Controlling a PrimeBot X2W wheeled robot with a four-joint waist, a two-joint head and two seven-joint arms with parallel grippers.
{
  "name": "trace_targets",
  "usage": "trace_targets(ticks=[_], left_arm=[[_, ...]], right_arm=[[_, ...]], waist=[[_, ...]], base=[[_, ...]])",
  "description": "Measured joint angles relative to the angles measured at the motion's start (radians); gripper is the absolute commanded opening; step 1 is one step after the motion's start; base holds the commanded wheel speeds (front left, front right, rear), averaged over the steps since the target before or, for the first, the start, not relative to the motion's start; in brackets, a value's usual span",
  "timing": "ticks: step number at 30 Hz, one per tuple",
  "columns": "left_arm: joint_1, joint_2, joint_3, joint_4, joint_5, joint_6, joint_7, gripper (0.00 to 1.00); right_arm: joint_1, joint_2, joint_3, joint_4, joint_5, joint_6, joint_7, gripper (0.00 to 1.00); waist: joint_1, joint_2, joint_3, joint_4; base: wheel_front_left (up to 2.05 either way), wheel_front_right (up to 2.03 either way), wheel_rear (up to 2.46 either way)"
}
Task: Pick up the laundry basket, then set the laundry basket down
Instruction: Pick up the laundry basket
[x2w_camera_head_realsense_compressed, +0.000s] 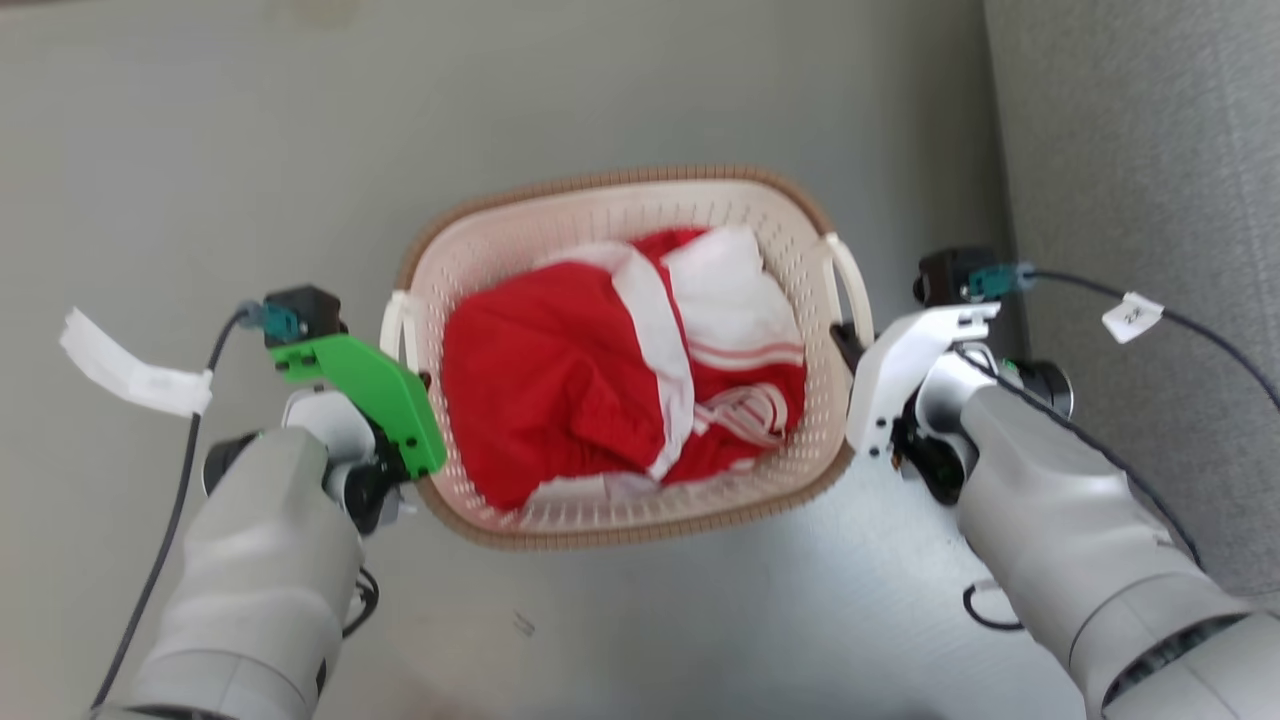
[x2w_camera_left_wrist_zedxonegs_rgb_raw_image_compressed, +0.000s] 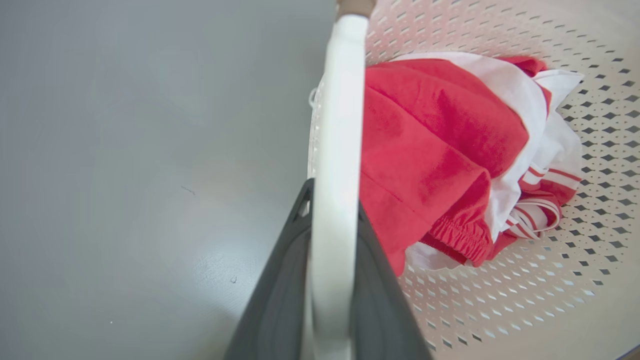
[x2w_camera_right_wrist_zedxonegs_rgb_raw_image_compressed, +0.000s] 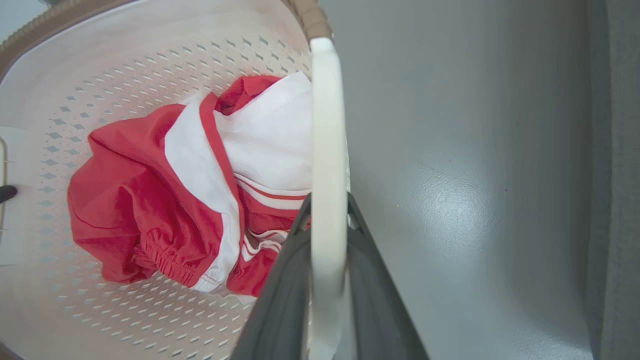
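Observation:
The laundry basket (x2w_camera_head_realsense_compressed: 620, 190), cream perforated plastic with a brown woven rim, sits between my two arms in the head view, holding red and white clothes (x2w_camera_head_realsense_compressed: 610, 370). My left gripper (x2w_camera_head_realsense_compressed: 408, 352), under a green mount, is shut on the basket's left loop handle (x2w_camera_left_wrist_zedxonegs_rgb_raw_image_compressed: 340, 125). Dark fingers (x2w_camera_left_wrist_zedxonegs_rgb_raw_image_compressed: 280, 300) flank that handle in the left wrist view. My right gripper (x2w_camera_head_realsense_compressed: 848, 345) is shut on the right loop handle (x2w_camera_right_wrist_zedxonegs_rgb_raw_image_compressed: 327, 140), gripped between its dark fingers (x2w_camera_right_wrist_zedxonegs_rgb_raw_image_compressed: 375, 300). Whether the basket touches the floor cannot be told.
Grey floor (x2w_camera_head_realsense_compressed: 200, 150) spreads all around the basket. A grey upholstered piece of furniture (x2w_camera_head_realsense_compressed: 1150, 150) stands close along the right, just beyond my right arm. Cables with white tags (x2w_camera_head_realsense_compressed: 135, 375) hang from both wrists.

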Motion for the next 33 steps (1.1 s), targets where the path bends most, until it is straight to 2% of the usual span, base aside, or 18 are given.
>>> trace_targets(ticks=[11, 33], left_arm=[[0.088, -0.006, -0.003, 0.019, -0.02, -0.001, 0.035, 0.0], [0.26, -0.011, -0.011, 0.042, -0.068, -0.001, 0.106, 0.0]], right_arm=[[0.089, 0.006, 0.019, 0.014, 0.03, 0.017, 0.025, 0.0], [0.259, 0.019, 0.049, 0.034, 0.091, 0.027, 0.12, 0.0]], waist=[[0.0, 0.0, -0.122, -0.001], [0.0, 0.0, -0.372, -0.015]], base=[[0.0, 0.0, 0.0], [0.0, 0.0, 0.0]])
